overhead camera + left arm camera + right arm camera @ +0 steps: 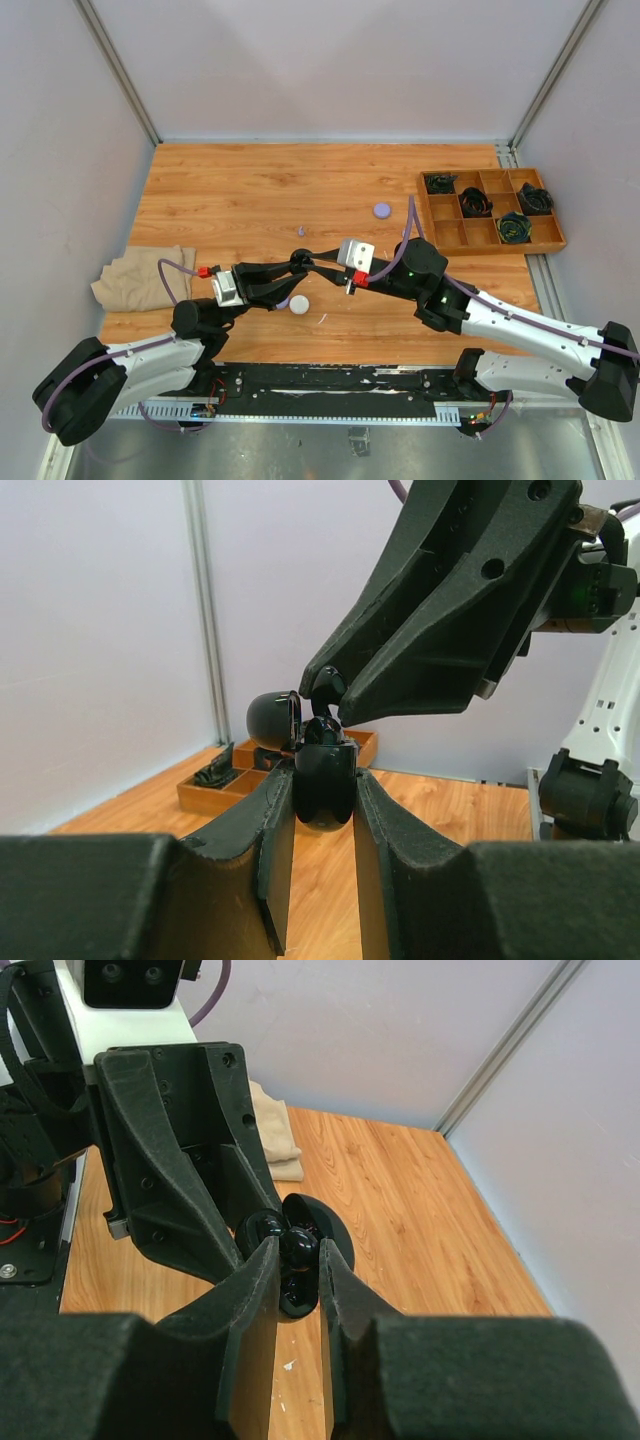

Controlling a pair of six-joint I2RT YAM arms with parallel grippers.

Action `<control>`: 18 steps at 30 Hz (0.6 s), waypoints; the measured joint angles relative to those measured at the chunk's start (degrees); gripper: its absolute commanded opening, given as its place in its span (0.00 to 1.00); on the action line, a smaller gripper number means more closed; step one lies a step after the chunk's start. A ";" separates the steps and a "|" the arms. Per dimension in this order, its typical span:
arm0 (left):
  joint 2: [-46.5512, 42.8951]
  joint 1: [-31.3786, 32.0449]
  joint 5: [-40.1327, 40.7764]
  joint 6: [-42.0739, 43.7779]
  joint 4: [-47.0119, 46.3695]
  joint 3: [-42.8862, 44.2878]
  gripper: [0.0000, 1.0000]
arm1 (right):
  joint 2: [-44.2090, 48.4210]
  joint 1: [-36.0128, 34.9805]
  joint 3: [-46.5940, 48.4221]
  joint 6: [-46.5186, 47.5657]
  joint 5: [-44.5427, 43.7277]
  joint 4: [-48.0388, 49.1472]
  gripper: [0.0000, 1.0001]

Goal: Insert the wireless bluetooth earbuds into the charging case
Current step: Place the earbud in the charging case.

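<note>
- A folded tan cloth [145, 277] lies at the far left of the bench [250, 190], apart from the work and with no part in it.
- The left gripper [324, 798] is lifted off the bench, its fingers pinching the body of a black charging case [322, 770] whose lid [270, 718] is flipped open to one side.
- A white puck-like case [299, 304] sits on the bench just under the two meeting grippers, looking closed (nothing visibly loaded into it).
- A tiny lavender piece [302, 231], likely an earbud, lies loose just beyond the grippers, not yet put away.
- The right gripper [298, 1256] comes in from the right, its fingers pressed nearly together on a black earbud [326, 688] held right at the open mouth of the black case. It touches the case but does not look seated.
- A lavender puck-like case [381, 210] rests farther right, by itself.
- A wooden tray [452, 238] at the far right holds coiled black cables only.
- Progress, as a judgement: the first black earbud is mid-insertion. The lavender piece and any white ones (too small to pick out) remain.
- No brand, label or readable writing shows on any case, earbud or arm.
</note>
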State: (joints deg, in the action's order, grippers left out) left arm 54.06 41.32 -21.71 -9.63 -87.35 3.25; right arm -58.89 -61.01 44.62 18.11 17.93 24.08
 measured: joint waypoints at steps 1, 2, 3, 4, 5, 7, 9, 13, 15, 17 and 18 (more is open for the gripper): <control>0.00 0.00 0.00 -0.09 0.00 0.00 0.00 | 0.00 -0.04 -0.15 0.00 0.07 0.20 0.09; 0.00 0.00 0.02 -0.17 0.00 0.00 0.00 | 0.00 -0.07 -0.24 0.02 0.07 0.28 0.08; 0.02 0.00 0.02 -0.35 -0.02 0.00 0.00 | 0.00 -0.13 -0.31 0.00 0.07 0.42 0.08; 0.07 0.00 0.07 -0.61 -0.04 0.00 0.00 | 0.00 -0.20 -0.35 0.00 0.07 0.55 0.08; 0.07 0.00 0.09 -0.85 -0.04 0.00 0.00 | 0.00 -0.24 -0.39 0.02 0.07 0.61 0.08; 0.13 0.00 0.20 -1.22 -0.09 0.00 0.00 | 0.00 -0.37 -0.76 0.00 0.07 1.33 0.08; 0.22 0.00 0.26 -1.51 -0.09 0.00 0.00 | 0.00 -0.39 -1.20 0.00 0.04 1.97 0.08; 0.28 0.00 0.48 -2.25 -0.07 0.00 0.00 | 0.04 -0.46 -2.16 0.00 -0.15 3.65 0.08; 0.28 0.00 0.57 -2.47 -0.07 0.00 0.00 | 0.11 -0.46 -2.69 -0.02 -0.22 4.66 0.08; 0.28 0.00 0.68 -2.69 -0.04 0.00 0.00 | 0.26 -0.46 -3.45 -0.02 -0.35 5.75 0.09; 0.31 0.00 0.81 -2.91 -0.02 0.00 0.00 | 0.42 -0.46 -3.96 -0.04 -0.37 6.38 0.09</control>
State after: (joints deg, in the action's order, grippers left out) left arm 54.37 41.32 -20.91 -12.53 -87.37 3.25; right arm -58.48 -61.47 40.66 18.06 17.56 30.46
